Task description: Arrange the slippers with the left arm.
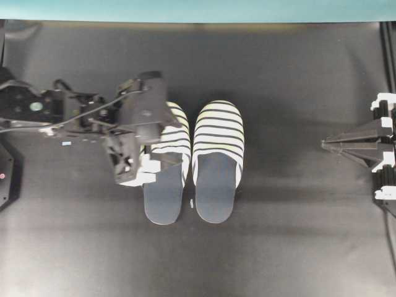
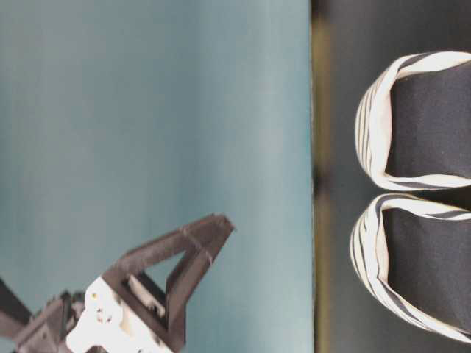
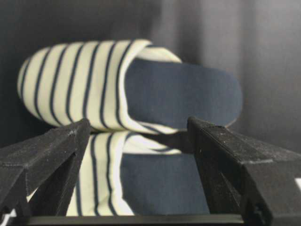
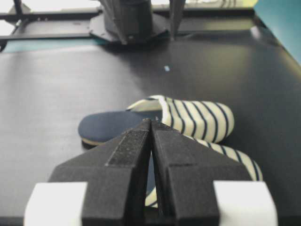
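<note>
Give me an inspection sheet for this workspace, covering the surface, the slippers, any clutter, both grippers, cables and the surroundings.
Surface: dark table, matte, unmarked apart from the specks listed under clutter.
Job's things: two striped slippers lie side by side, toes toward the far edge; left slipper, right slipper. Narrow gap between them.
Clutter: small white speck between the heels; small pale tag under the left arm.
Grippers: left gripper open, over the left slipper's outer side, contact unclear; right gripper shut, parked at the right edge, away from the slippers.
Cables: black cable looped along the left arm.
Surroundings: teal wall behind the table.
</note>
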Controlling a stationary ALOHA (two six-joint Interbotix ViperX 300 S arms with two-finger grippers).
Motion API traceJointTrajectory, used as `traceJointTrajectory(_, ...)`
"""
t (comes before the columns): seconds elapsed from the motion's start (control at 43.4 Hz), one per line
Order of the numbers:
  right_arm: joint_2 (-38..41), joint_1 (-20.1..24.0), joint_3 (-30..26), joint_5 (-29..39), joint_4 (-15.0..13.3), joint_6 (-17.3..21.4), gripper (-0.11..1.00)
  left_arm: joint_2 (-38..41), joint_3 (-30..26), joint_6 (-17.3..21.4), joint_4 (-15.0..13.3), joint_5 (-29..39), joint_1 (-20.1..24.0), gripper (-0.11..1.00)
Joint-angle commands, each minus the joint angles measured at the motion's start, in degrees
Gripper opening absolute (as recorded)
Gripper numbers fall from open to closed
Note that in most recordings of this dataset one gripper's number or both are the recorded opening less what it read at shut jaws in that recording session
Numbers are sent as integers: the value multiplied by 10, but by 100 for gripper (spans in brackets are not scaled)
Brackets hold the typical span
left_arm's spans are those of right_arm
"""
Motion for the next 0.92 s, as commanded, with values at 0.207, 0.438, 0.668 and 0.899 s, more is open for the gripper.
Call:
traceJointTrajectory(0.207, 1, -2, -3, 11, 1, -2, 0, -75, 52, -3, 1, -49, -4, 80)
traceJointTrajectory(0.438, -9, -18, -3, 41, 1, -2, 0, -134, 105, -2, 1, -100, -5, 80)
traceJointTrajectory(0.668, -24, -27, -3, 44, 1, -2, 0, -155, 130, -1, 1, -106, -5, 80)
traceJointTrajectory(0.899, -25, -27, -1, 43, 1, -1, 0, -154, 135, 3, 1, -110, -6, 80)
